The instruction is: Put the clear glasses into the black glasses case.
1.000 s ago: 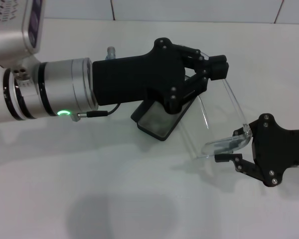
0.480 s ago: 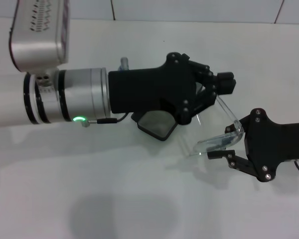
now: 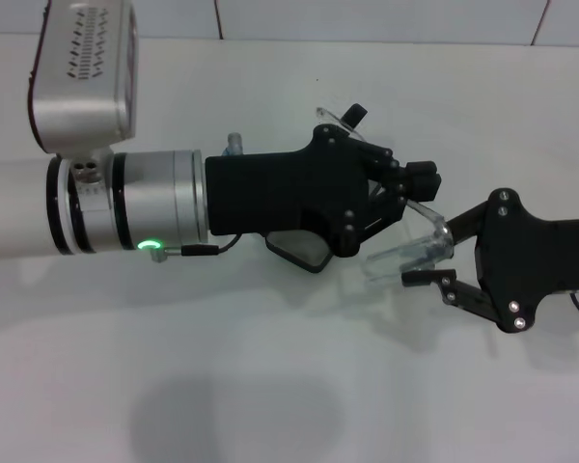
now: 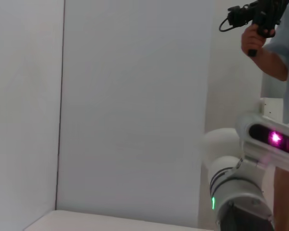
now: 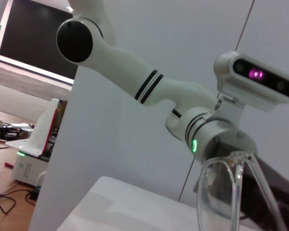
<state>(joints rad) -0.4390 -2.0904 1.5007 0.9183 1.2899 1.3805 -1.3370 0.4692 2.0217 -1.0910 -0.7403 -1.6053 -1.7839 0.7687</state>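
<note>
Both grippers, left gripper and right gripper, grip the clear glasses (held above the table).

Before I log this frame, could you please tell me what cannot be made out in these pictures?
- Head view: the left hand covers most of the black glasses case; open or shut, unclear.
- Head view: the clear glasses partly vanish behind both hands; the right hand holds one end.
- Left wrist view: shows neither glasses nor case.
- Right wrist view: the glasses are cut off by the bottom edge.

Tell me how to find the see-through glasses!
Look at the white table, where two black robot claws meet right of the middle. Between the left claw and the right claw hang the clear glasses. The claws are black; only these are see-through.
</note>
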